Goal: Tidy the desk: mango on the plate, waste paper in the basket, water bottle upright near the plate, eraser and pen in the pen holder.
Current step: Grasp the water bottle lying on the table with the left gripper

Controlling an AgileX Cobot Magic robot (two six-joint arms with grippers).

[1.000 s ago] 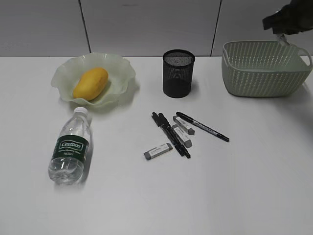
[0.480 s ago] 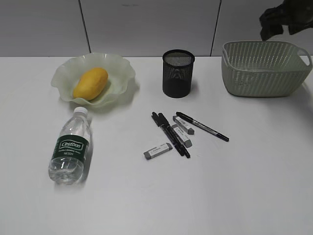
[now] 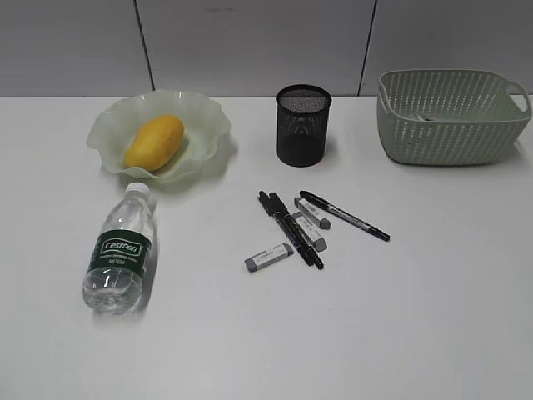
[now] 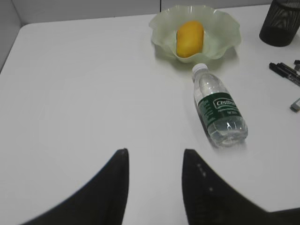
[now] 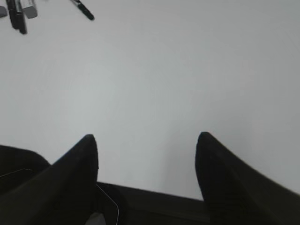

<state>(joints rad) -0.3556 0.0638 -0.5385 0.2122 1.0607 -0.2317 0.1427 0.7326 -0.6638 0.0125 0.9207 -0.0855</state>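
The mango [image 3: 154, 141] lies on the ruffled green plate [image 3: 107, 127] at the back left of the desk [image 3: 416, 317]. The water bottle [image 3: 119, 251] lies on its side in front of the plate. The black mesh pen holder [image 3: 303, 125] stands at the back middle. Three black pens [image 3: 291, 228] and three grey erasers [image 3: 269, 257] lie in front of it. The basket [image 3: 450, 125] stands at the back right; a bit of white shows inside, too small to tell. Neither gripper shows in the exterior view. My left gripper [image 4: 154, 152] is open over bare desk, short of the bottle [image 4: 219, 110]. My right gripper [image 5: 146, 137] is open over bare desk.
The left wrist view also shows the mango [image 4: 190, 38] on the plate [image 4: 161, 40], the pen holder [image 4: 282, 23] and pen tips [image 4: 286, 70]. In the right wrist view, pens [image 5: 16, 16] lie at the far top left and the desk's dark front edge lies below the fingers.
The right arm, which hung above the basket at the upper right, has drawn back out of the exterior view. Nothing on the desk has moved.
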